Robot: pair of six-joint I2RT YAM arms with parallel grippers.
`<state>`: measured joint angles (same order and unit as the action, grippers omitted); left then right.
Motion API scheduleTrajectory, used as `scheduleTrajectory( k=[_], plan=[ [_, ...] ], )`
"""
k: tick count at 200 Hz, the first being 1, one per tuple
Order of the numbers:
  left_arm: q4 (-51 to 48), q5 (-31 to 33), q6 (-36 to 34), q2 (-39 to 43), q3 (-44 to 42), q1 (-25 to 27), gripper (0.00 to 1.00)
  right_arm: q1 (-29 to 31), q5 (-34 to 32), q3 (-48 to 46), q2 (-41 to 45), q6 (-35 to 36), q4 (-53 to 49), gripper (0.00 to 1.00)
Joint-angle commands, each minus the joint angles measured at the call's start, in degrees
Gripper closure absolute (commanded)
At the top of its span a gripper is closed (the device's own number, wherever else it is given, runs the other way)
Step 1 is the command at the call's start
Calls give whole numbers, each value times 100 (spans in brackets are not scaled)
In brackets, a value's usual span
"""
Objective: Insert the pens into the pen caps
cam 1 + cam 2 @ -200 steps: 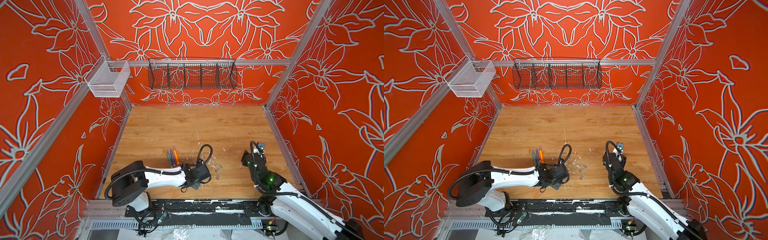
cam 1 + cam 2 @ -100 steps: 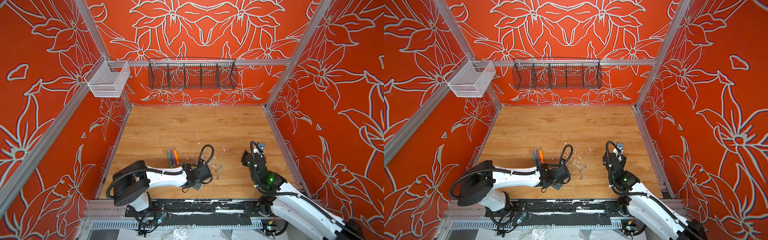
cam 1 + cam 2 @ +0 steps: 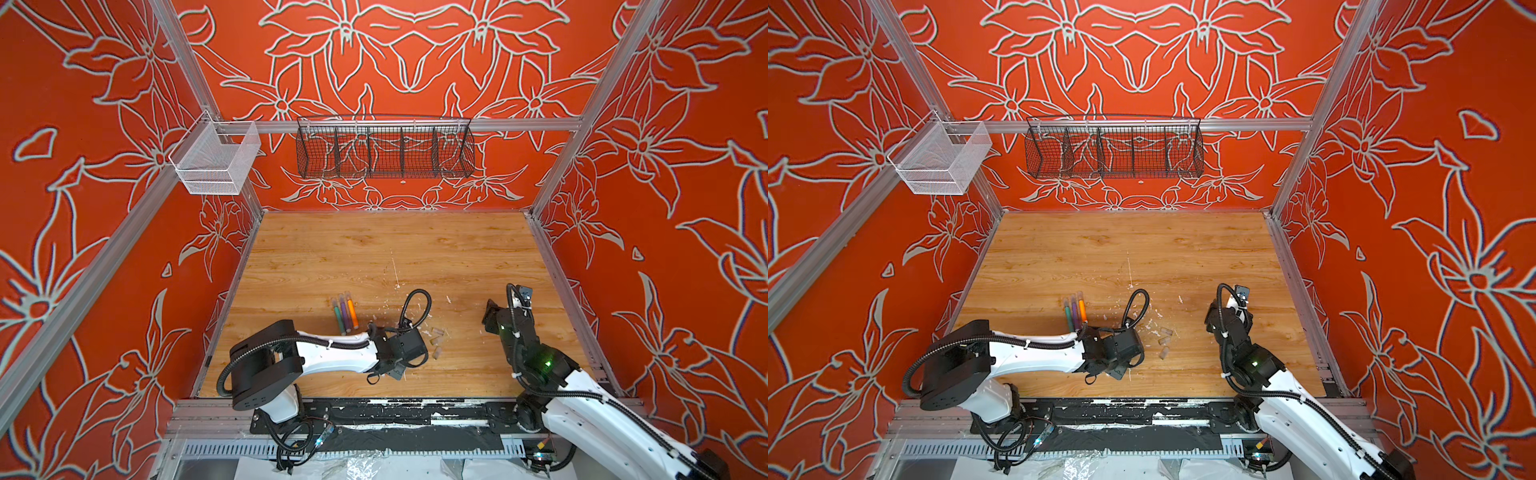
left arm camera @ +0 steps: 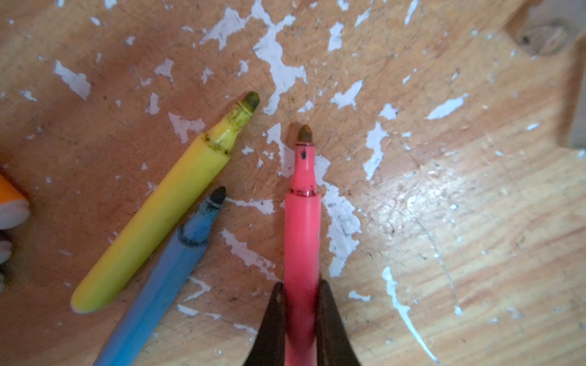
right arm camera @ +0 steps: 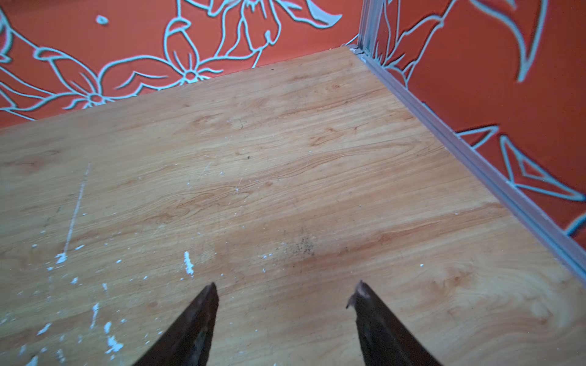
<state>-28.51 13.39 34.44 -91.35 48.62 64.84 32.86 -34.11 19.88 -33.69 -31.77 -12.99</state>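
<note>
The left tool is clamped on the pink pen, nib pointing away; in both top views its own wrist hides this grip. The yellow pen and blue pen lie just beside on the counter, the blue one cut off. One cap is a blur. The right tool is spread wide, holding nothing.

A black wire basket hangs against the floral orange wall, a white mesh basket beside it; white flecks litter the wooden surface.
</note>
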Motion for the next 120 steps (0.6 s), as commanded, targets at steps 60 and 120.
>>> scheduleTrajectory(
  k=[60, 120],
  plan=[
    [165, 318, -1035, 1757, 1146, -39, 100, -2, 3361, 169, 733, -1032, 427, 26],
    [2442, 903, -2129, 2555, 52, -482, 100, 200, 4833, -173, 774, -1941, 2463, 21]
  ],
)
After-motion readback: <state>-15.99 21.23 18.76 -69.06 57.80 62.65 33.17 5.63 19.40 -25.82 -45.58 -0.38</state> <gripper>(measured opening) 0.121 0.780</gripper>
